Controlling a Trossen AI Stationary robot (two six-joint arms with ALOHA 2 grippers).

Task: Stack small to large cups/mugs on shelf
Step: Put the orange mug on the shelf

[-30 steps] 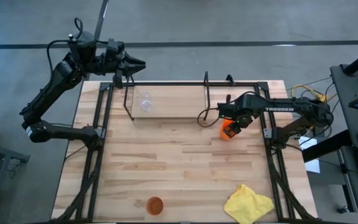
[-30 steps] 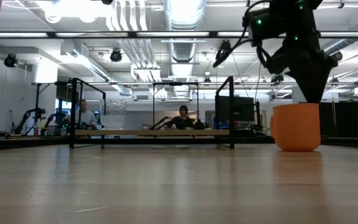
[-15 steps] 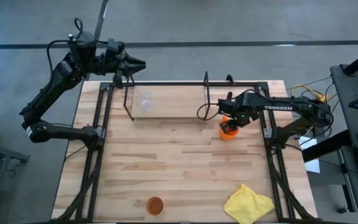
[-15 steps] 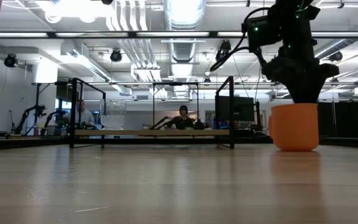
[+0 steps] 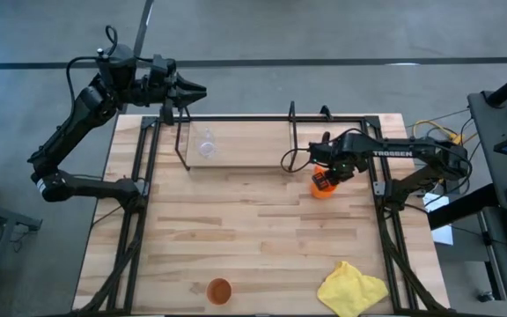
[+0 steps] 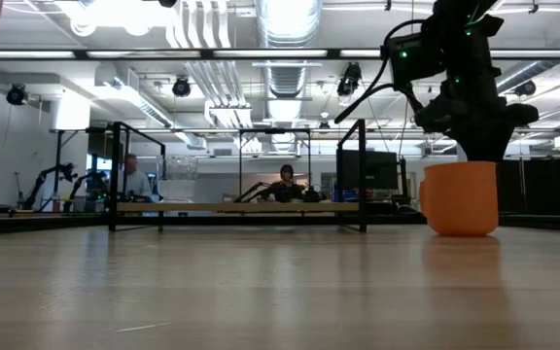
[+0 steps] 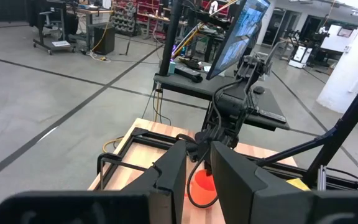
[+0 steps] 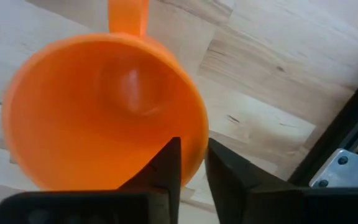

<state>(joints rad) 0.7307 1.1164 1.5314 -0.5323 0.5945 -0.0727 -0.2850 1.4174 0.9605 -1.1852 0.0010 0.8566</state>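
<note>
The bright orange mug stands upright on the table just right of the shelf, a black wire rack at the far edge. My right gripper is directly above the mug and shut on it. In the low view the mug rests on its base, handle toward the shelf. A tiny clear glass stands inside the shelf's left part. The terracotta tumbler stands alone at the near edge. My left gripper hovers beyond the table's far left corner, fingers together, holding nothing. My right gripper pinches the orange mug's rim about a quarter turn round from the handle. One finger is inside the cup and the other outside. The fingers come from above, pointing down. The mug stays upright with its base on the table.
A crumpled yellow cloth lies at the near right corner. Black frame rails run along the table's left and right sides. Bare wood spans the table's middle between the shelf and the tumbler.
My right gripper has tipped and turned a little over the mug, its wrist coming more upright above the rim. The mug has stayed on its base on the table at nearly the same spot.
</note>
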